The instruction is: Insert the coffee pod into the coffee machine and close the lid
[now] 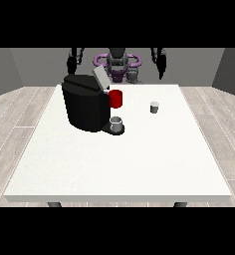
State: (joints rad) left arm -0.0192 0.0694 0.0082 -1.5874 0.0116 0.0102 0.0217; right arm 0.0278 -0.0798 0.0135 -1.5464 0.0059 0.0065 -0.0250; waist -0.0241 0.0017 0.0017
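The coffee pod (154, 107) stands alone on the worktop (139, 159), well apart from the open-lidded coffee machine (84, 102); a reach from either raised hand, fingers unreadable, could topple it

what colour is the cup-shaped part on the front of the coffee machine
Red: the small cup-shaped part on the bulky black coffee machine, seen best in the front view.

The coffee machine (84, 107) is black with a grey lid (100, 78), the cup (116, 98) red, the coffee pod (154, 107) grey, the table (139, 164) white, both hands black.
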